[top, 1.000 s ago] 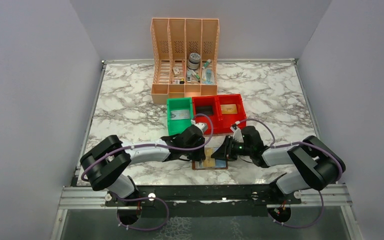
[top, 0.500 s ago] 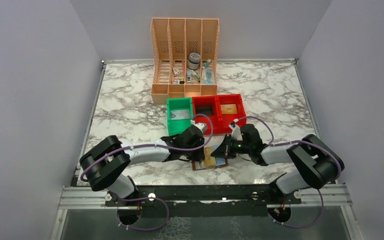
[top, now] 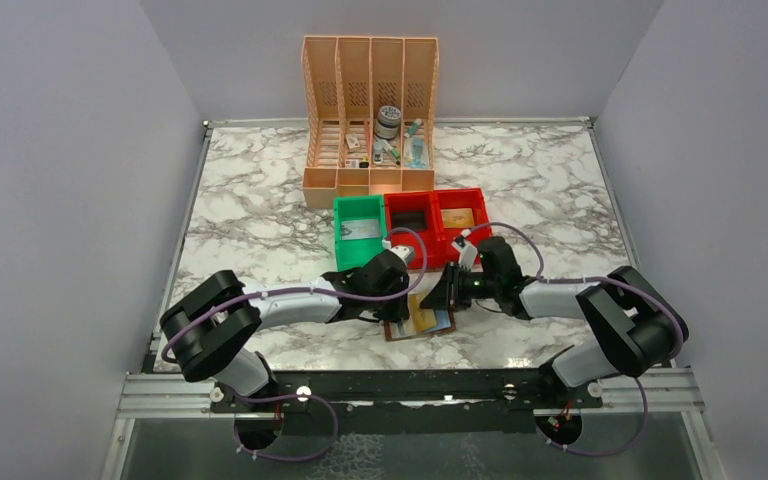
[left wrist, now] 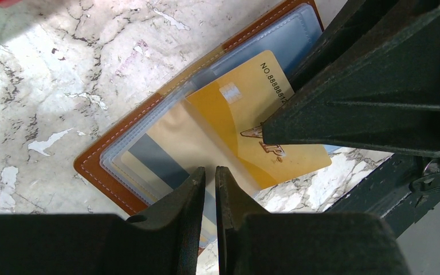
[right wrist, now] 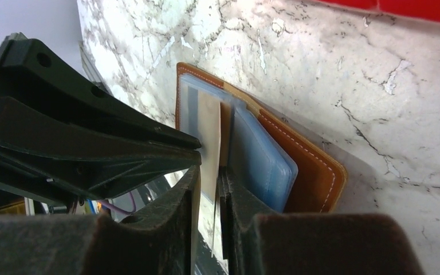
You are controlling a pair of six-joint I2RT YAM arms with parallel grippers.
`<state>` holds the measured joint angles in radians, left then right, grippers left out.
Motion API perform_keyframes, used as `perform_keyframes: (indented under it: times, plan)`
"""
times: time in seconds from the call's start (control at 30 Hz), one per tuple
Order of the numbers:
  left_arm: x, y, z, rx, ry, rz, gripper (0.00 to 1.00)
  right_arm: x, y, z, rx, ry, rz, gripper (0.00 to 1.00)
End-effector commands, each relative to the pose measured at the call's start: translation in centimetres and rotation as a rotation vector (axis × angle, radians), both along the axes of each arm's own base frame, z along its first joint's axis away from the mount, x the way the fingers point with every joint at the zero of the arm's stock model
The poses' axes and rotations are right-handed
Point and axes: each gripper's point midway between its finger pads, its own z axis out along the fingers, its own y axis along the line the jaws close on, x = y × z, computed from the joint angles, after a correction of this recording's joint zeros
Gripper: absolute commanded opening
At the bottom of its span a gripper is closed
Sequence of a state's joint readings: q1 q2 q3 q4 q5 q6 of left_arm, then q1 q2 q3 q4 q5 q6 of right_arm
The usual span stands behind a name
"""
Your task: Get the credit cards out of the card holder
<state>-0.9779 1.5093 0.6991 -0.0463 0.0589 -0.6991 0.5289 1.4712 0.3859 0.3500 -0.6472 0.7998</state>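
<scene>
Holder (left wrist: 91, 161) in L gripper (left wrist: 209, 177); R gripper (right wrist: 209, 172) nips gold card (left wrist: 252, 123).

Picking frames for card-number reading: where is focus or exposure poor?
Left wrist: gold card sharp, its visible digits readable; own jaws blurred, dark. Right wrist: marble table glary near top, card holder fairly sharp, jaws blurred. Top external: evenly lit, card too small to read.

The card holder (left wrist: 91, 167) looks like smooth brown leather with pale stitching. Its sleeves (left wrist: 169, 134) are clear glossy plastic, the gold credit card (left wrist: 243, 112) is shiny plastic, and the table (left wrist: 57, 69) is polished marble-look.
</scene>
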Motion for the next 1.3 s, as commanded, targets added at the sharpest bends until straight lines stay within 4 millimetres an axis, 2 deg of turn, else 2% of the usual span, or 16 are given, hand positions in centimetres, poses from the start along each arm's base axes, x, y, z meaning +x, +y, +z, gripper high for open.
perform_keyframes:
  times: [0.0, 0.23, 0.27, 0.33, 0.43, 0.57, 0.63, 0.7, 0.83, 0.97, 1.17, 1.27]
  plan:
    - [-1.3, 2.9, -2.8, 0.148, 0.046, 0.005, 0.17, -0.8, 0.6, 0.4, 0.043, 0.006, 0.064, 0.19]
    - [-1.3, 3.0, -2.6, 0.141, 0.044, 0.014, 0.15, -1.1, -0.2, -0.8, -0.031, 0.020, 0.056, 0.16]
    - [-1.3, 3.0, -2.5, 0.140, 0.042, 0.015, 0.16, -1.3, -0.3, -0.7, -0.030, 0.018, 0.063, 0.12]
    - [-1.2, 2.9, -2.3, 0.136, 0.037, 0.015, 0.15, -1.5, -0.3, -0.5, -0.024, 0.018, 0.067, 0.02]
    - [-1.1, 2.9, -1.8, 0.126, 0.022, 0.014, 0.16, -1.2, -0.6, 0.2, -0.031, -0.008, 0.046, 0.01]
    - [-0.6, 3.1, -0.6, 0.116, -0.017, 0.022, 0.19, 0.2, -1.4, 2.1, -0.074, -0.095, -0.023, 0.01]
    - [-0.2, 3.0, 0.3, 0.103, -0.042, 0.026, 0.25, 1.2, -2.4, 3.0, -0.125, -0.161, -0.086, 0.01]
    - [0.0, 2.9, 1.3, 0.087, -0.062, 0.024, 0.35, 2.0, -3.5, 4.0, -0.171, -0.223, -0.139, 0.01]
    - [0.1, 2.7, 3.7, 0.031, -0.096, 0.027, 0.46, 2.9, -4.8, 7.0, -0.171, -0.372, -0.206, 0.01]
    - [0.2, 2.6, 5.5, -0.010, -0.142, 0.010, 0.57, 2.9, -5.3, 9.0, -0.136, -0.485, -0.221, 0.01]
    - [0.5, 4.3, 6.5, 0.074, -0.191, -0.013, 0.61, 1.5, -4.8, 11.1, -0.076, -0.627, -0.118, 0.01]
    - [0.7, 4.6, 8.1, 0.055, -0.234, -0.007, 0.80, 1.2, -4.9, 11.7, -0.084, -0.706, -0.066, 0.01]
